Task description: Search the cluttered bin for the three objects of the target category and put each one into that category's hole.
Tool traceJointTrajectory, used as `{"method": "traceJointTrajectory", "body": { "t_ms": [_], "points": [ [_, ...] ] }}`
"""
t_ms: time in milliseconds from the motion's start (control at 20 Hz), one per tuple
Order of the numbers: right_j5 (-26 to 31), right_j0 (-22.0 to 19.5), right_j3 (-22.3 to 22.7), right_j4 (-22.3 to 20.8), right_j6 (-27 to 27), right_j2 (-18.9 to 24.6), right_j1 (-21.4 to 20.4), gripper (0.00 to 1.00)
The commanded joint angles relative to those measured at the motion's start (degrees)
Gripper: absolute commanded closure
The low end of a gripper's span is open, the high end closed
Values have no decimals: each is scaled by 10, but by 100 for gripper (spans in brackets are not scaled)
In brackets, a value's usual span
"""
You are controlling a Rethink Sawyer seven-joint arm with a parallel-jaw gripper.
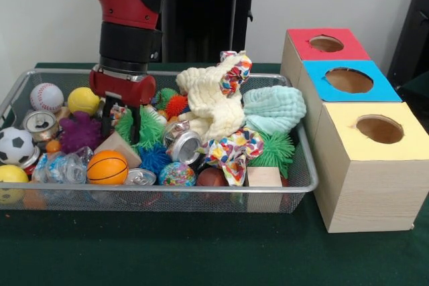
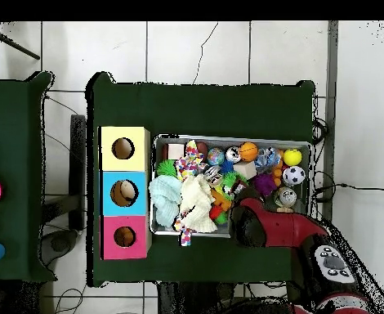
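Note:
The wire mesh bin [image 1: 167, 191] is full of clutter; it also shows in the overhead view [image 2: 228, 137]. My gripper [image 1: 122, 124] is lowered into the bin's left half. Its two black fingers [image 1: 106, 120] stand apart on either side of a green spiky ball [image 1: 126, 127], so it is open. I cannot make out a plush animal toy in the front view. In the overhead view the arm [image 2: 269, 225] hides the gripper. The red-topped box with its round hole [image 1: 326, 43] stands farthest back in the row of boxes to the right of the bin, and shows in the overhead view [image 2: 125, 236].
A pale yellow cloth [image 1: 214, 98], a mint cloth [image 1: 271, 108] and a multicoloured cloth [image 1: 231, 149] are heaped in the bin's right half. Around the gripper lie a yellow ball [image 1: 83, 100], a purple spiky ball [image 1: 79, 130], a small basketball [image 1: 107, 167] and a can [image 1: 182, 144]. The blue-topped box [image 1: 348, 80] and the yellow-topped box [image 1: 379, 128] stand nearer.

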Motion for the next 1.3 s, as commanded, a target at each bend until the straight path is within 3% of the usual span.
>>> {"method": "traceJointTrajectory", "body": {
  "t_ms": [50,200,450,650,950,1250,1300],
  "points": [
    [62,-19,-27,18,28,16,34,0],
    [101,-39,-5,23,17,54,24,0],
    [247,-115,66,78,-17,160,9,0],
    [322,-140,75,93,-59,188,4,0],
    [387,-157,75,98,-84,210,-9,0],
    [376,-166,62,76,-89,232,-5,0],
    [365,-167,64,71,-78,234,-6,100]
  ]
}}
